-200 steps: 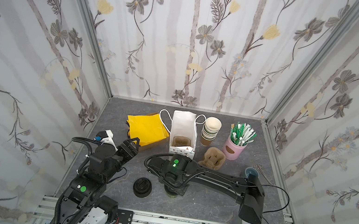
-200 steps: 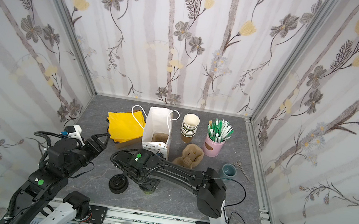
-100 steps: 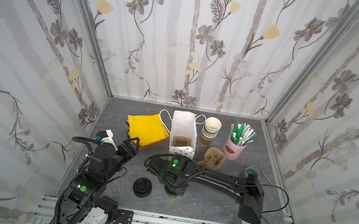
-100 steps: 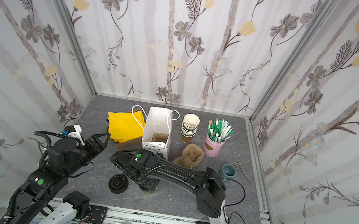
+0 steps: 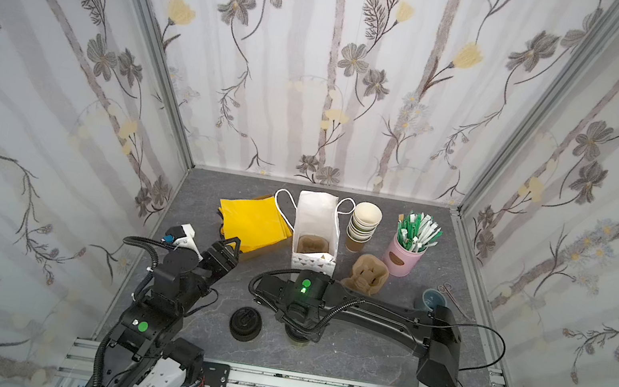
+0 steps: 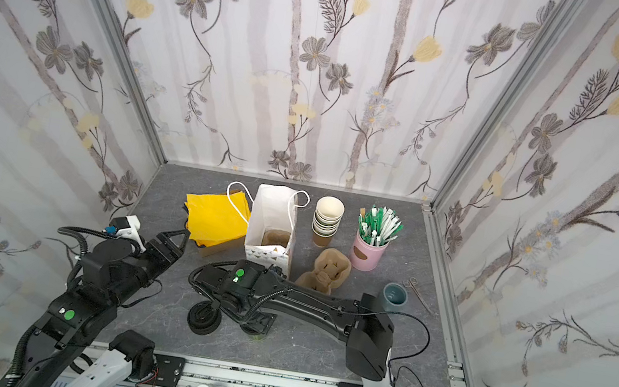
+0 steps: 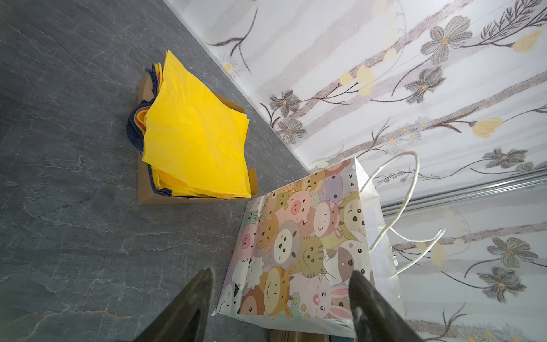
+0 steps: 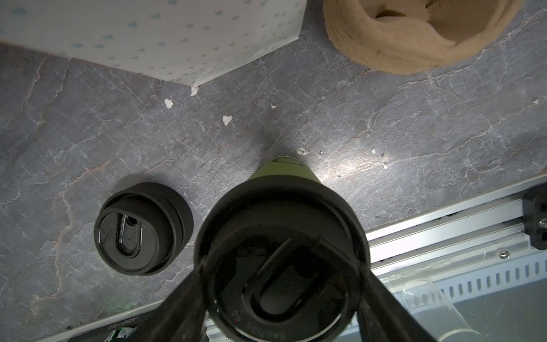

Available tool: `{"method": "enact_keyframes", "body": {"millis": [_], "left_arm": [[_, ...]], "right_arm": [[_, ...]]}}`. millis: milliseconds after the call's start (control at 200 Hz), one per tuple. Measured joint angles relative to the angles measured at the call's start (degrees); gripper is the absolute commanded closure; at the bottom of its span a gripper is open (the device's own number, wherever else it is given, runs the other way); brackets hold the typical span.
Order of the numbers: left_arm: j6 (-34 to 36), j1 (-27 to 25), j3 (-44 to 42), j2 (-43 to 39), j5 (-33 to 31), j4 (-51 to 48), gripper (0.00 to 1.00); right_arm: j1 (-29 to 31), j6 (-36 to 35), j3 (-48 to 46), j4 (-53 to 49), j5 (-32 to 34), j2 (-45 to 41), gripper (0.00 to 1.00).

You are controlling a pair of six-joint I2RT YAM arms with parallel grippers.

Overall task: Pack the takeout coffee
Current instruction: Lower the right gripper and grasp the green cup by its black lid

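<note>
Big picture first: the grey stone-look table (image 5: 357, 362) fills the booth floor, and the right arm (image 5: 384, 324) stretches across it from the near right to the near middle. Beyond it stands the white paper bag (image 5: 316, 216), mouth open, with a pulp carrier (image 5: 312, 245) sitting in its bottom.

And there's the prize. The takeout coffee (image 8: 281, 225) stands upright near the front edge, just right of the low stack of black lids (image 8: 142, 228). It's tucked under the right wrist, so a top view shows only a sliver of it.

The right gripper (image 8: 281, 266) is down over it, jaws fairly wide, with the fingers (image 8: 183, 302) pressed in on either side at the lid's rim. That reads as a grip, and the cup looks to be on the table, not yet lifted. The left gripper (image 7: 281, 281) hangs open and empty on the near left, pointed at the bag's cartoon-printed side.

Handling call: this is a light paper cup with a thin wall that dents under a hard squeeze. If it's filled, it'll be top-heavy and sloshy. The plastic lid is slick and could pop off, so I'd hold the olive body just under the lid's rim, gently, and keep it upright.

Against a second ago, barely a change. The right arm sits over the same spot, the left arm is parked alike, and the lids and bag are unmoved.
</note>
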Motion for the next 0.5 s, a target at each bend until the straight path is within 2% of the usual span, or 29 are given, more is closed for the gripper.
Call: {"method": "enact_keyframes", "body": {"millis": [250, 500], "left_arm": [[0.00, 0.00, 0.00, -0.13, -0.13, -0.04, 0.27], [1.31, 0.00, 0.26, 0.44, 0.48, -0.07, 0.26]], "right_arm": [[2.05, -0.33, 0.00, -2.60, -0.02, -2.73, 0.28], [4.48, -3.91, 0.00, -3.91, -0.11, -7.50, 0.30]]}}
